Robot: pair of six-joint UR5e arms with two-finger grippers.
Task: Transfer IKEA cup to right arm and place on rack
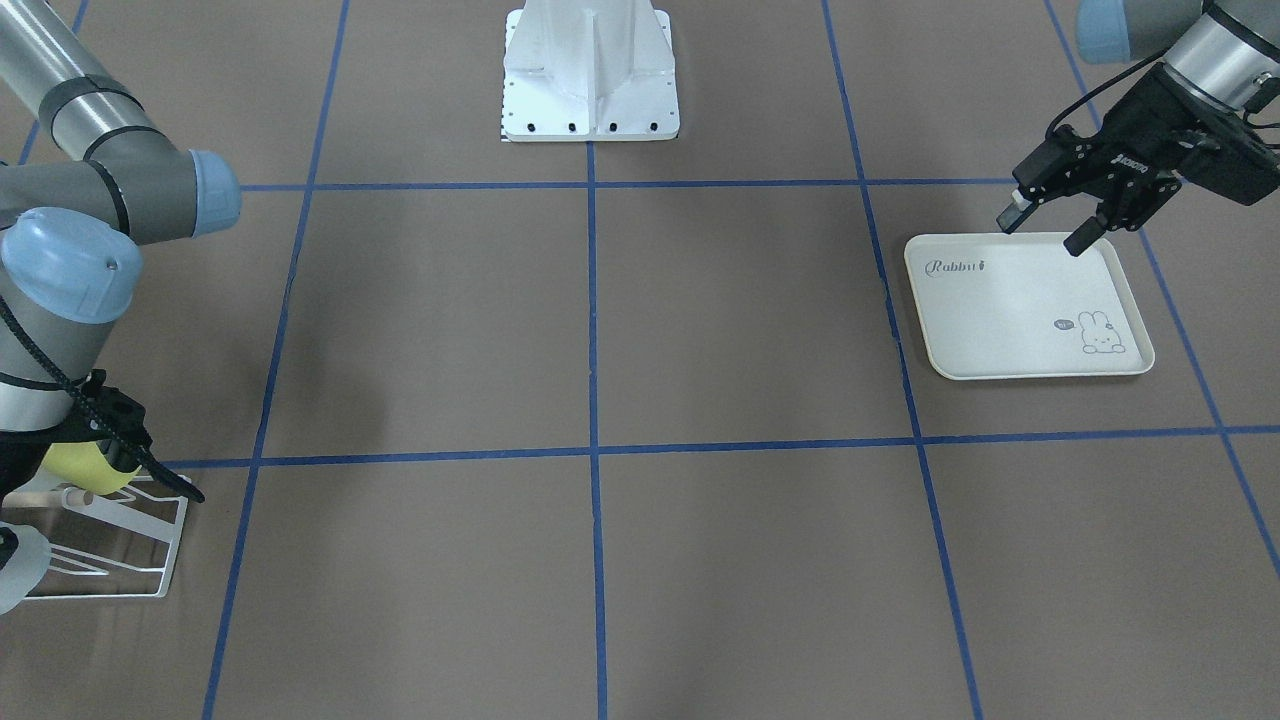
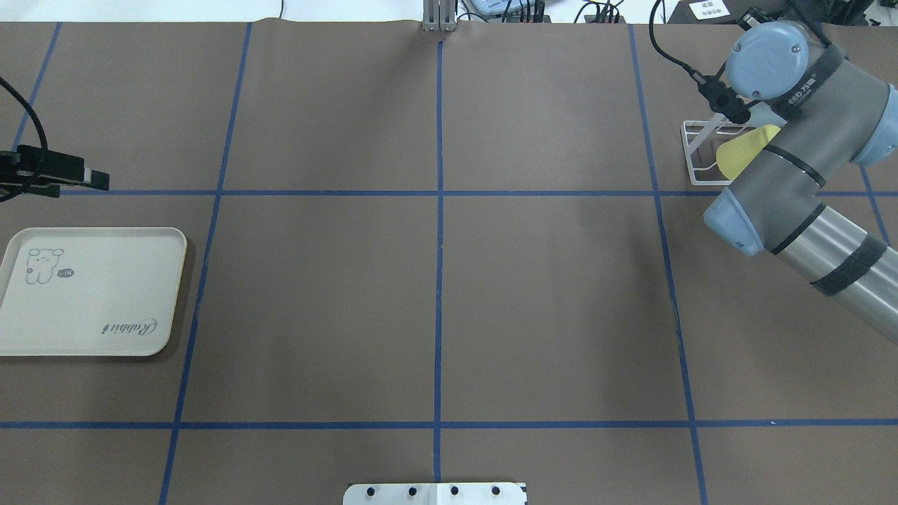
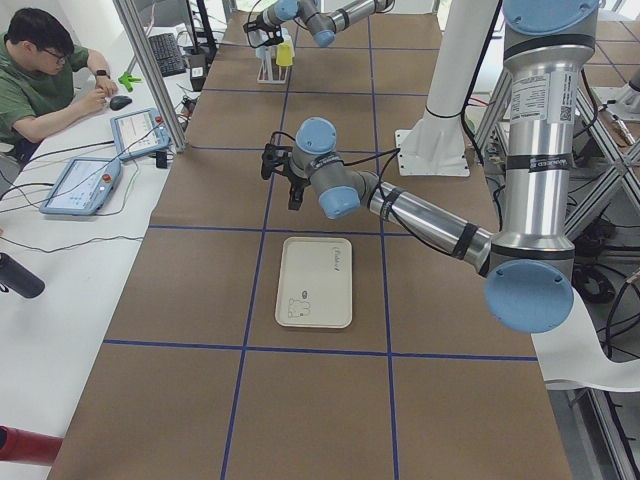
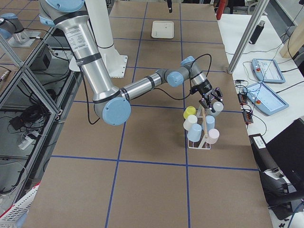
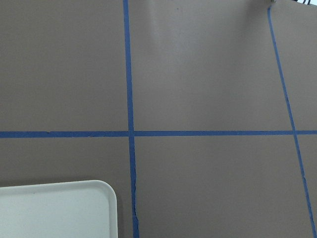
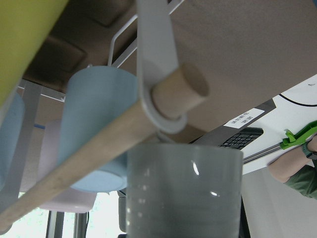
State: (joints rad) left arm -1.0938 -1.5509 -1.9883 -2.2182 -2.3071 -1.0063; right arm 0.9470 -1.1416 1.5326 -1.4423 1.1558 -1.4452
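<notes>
Closest in right wrist view: 1 grey IKEA cup (image 6: 183, 193), rim just under rack (image 6: 156, 59) loop and wooden dowel (image 6: 99, 144). From exterior right: right gripper (image 4: 212, 99) clamped on that cup at rack top, arm stretched low; 5 other cups (image 4: 194, 132) racked (1 yellow, 1 pale, 2 blue, 1 pink). Front view: left gripper (image 1: 1045, 230) tilted above 1 tray (image 1: 1000, 320) edge, jaws parted, empty.

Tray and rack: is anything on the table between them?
Nothing; in the overhead view only bare table crossed by blue tape lines separates tray from rack.

cups (image 4: 194, 132) on rack (image 1: 100, 548), far right — tray (image 1: 1025, 305) far left
</notes>
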